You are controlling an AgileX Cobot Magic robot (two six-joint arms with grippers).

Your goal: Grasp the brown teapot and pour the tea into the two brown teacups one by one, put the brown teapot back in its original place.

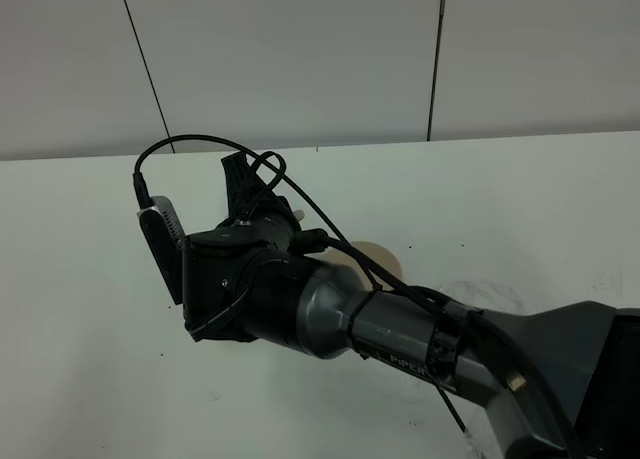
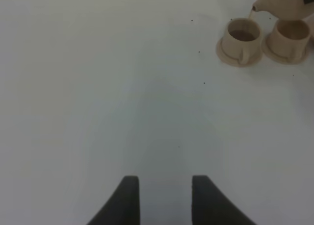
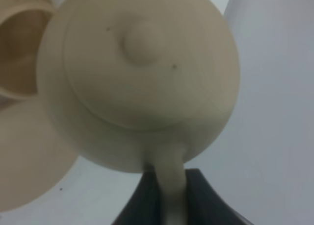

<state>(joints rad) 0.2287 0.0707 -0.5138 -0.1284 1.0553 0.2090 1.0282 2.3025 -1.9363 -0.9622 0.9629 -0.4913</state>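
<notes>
White tbl (image 1: 80,309) w/ dark specks (image 2: 198,52); 3 grey wall panels (image 1: 290,59), 2 seams (image 1: 436,59).

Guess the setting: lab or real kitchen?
Probably a lab test bench: a bare white table, a plain panelled wall behind it, and only a beige teapot and two teacups as props.

Right arm (image 1: 400,329) comes in from lower right and crosses the middle, its wrist covering the gripper in the high view. Right gripper (image 3: 170,198) is clamped on the brown teapot (image 3: 142,78) by the handle. Left gripper (image 2: 164,200) hangs low, jaws parted.
</notes>
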